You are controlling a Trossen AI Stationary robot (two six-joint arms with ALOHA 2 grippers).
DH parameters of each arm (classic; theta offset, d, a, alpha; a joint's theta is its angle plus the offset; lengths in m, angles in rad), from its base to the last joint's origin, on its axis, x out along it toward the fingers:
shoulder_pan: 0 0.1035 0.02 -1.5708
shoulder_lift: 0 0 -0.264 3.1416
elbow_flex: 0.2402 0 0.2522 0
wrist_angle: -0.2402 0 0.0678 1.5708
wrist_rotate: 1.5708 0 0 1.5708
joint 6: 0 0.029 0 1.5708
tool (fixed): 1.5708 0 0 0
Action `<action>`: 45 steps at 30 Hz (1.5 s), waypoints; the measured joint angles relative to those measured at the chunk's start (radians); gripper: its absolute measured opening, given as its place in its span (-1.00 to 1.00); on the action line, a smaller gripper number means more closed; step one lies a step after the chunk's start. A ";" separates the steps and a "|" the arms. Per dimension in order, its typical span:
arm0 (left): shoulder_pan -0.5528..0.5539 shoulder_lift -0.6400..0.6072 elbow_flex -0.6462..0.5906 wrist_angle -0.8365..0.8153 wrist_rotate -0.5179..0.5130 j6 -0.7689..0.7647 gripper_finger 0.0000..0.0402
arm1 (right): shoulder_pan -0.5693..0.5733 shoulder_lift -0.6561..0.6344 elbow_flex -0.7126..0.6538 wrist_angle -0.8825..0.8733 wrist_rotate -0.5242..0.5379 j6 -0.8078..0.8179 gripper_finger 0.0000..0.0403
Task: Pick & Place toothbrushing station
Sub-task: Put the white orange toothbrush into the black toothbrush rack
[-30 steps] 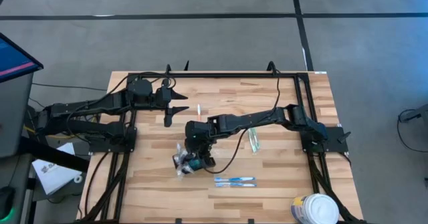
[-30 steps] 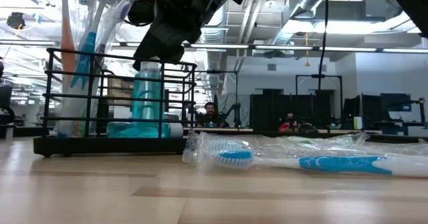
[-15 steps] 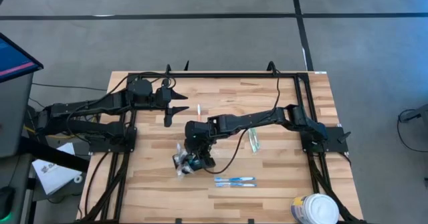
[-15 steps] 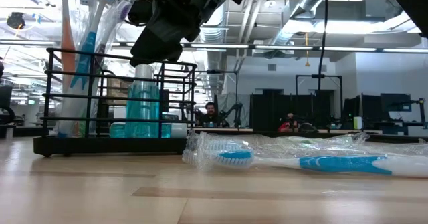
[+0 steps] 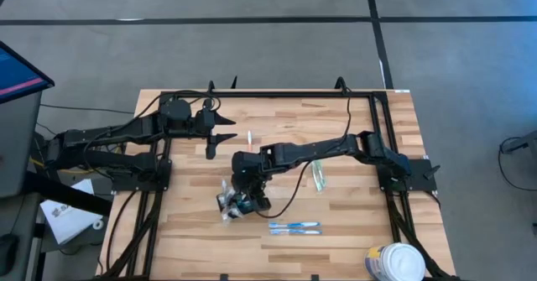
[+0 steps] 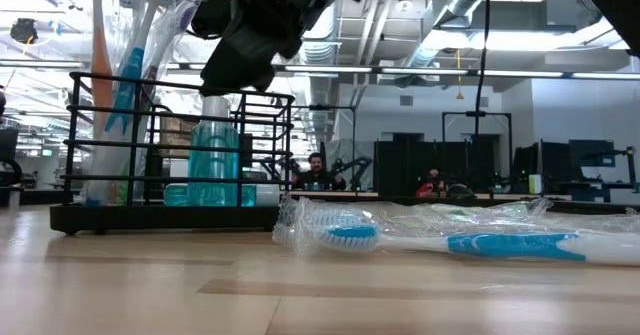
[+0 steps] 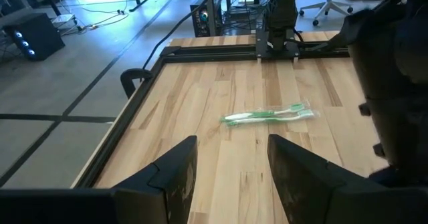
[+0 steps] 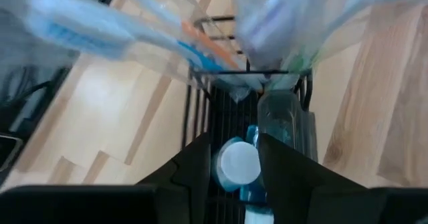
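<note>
so left gripper (image 5: 220, 128) waits at table's (image 5: 352, 231) far left edge, fingers apart, holding nothing. toothbrushing station (image 6: 170, 150), black wire rack with wrapped brushes and teal bottle (image 6: 217, 163), stands mid-table, front of centre. right gripper (image 5: 248, 194) hovers right above it, fingers (image 8: 194, 167) part open either side of bottle's white cap (image 8: 239, 162), contact unclear. wrapped blue toothbrush (image 6: 450, 239) lies just right of rack; green one (image 5: 318, 176) farther right.

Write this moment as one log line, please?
right gripper: open, above bottle cap in black wire rack | left gripper: open, waiting
</note>
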 joint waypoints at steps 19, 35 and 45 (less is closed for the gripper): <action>0.000 0.000 0.000 0.000 0.000 0.000 -0.12 | -0.059 -0.008 0.111 -0.235 0.005 -0.027 -0.42; 0.000 0.000 0.000 0.000 0.000 0.000 -0.12 | -0.214 -0.080 0.111 -0.364 0.009 -0.182 -0.42; 0.000 0.000 0.000 0.000 0.000 0.000 -0.12 | -0.371 -0.072 0.110 -0.395 0.009 -0.349 -0.42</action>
